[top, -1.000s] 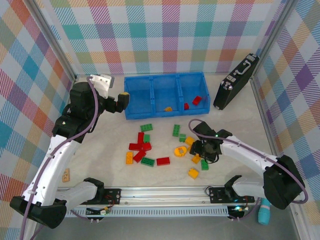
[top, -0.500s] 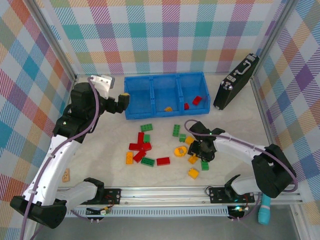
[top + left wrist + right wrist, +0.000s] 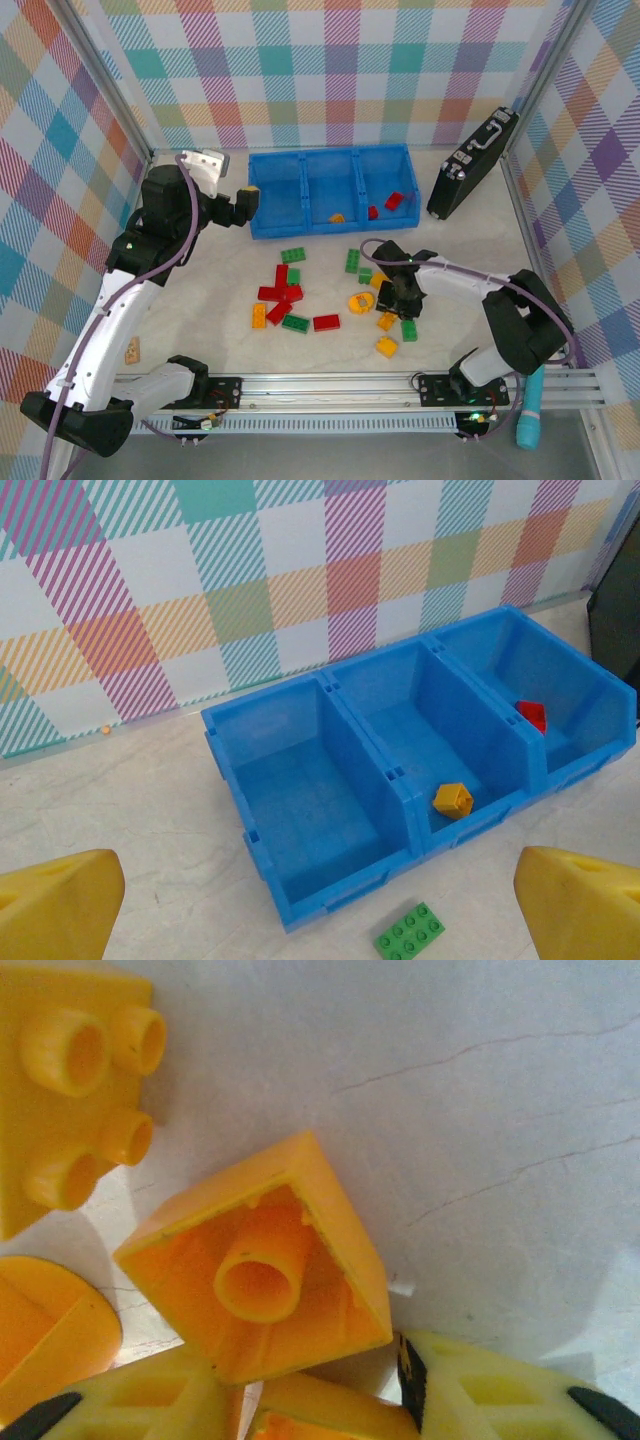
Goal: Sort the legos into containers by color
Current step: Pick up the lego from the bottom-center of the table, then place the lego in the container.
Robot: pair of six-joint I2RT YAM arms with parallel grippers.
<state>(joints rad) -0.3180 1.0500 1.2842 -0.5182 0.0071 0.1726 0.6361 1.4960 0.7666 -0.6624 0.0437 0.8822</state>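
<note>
Plaid walls [image 3: 330, 70] in pastel checks close us in on three sides, with metal posts [image 3: 105, 85] at the corners. Below them lies the table [image 3: 200, 290], pale and stone-like, with thin veins showing in the right wrist view. A ribbed metal rail [image 3: 330, 385] runs along its near edge.

The left arm [image 3: 115, 310] rises tall on the left, and the right arm [image 3: 462, 281] folds low across the table. The bin [image 3: 330, 190] sits at the back against the wall, its three compartments side by side. A black case [image 3: 470, 165] leans tilted just to its right.

The legos [image 3: 326, 322] lie in a loose scatter on the table between bin and rail: a red cluster on the left, greens among them, oranges towards the right. In the bin we see one orange brick [image 3: 338, 217] in the middle compartment and two red bricks [image 3: 395, 200] in the right one. A green brick [image 3: 410, 932] lies just before the bin.

The left pincer [image 3: 245, 204] hovers by the bin's left end, its tips spread wide with nothing between them. The right pincer [image 3: 400, 297] is down among the orange legos. Its fingers [image 3: 480, 1390] stand apart with something orange between them, and we cannot tell whether they grip it. Just ahead of them lies an overturned brick [image 3: 260, 1270], hollow side up, beside a studded brick [image 3: 70, 1090] and a round piece [image 3: 50, 1330].
</note>
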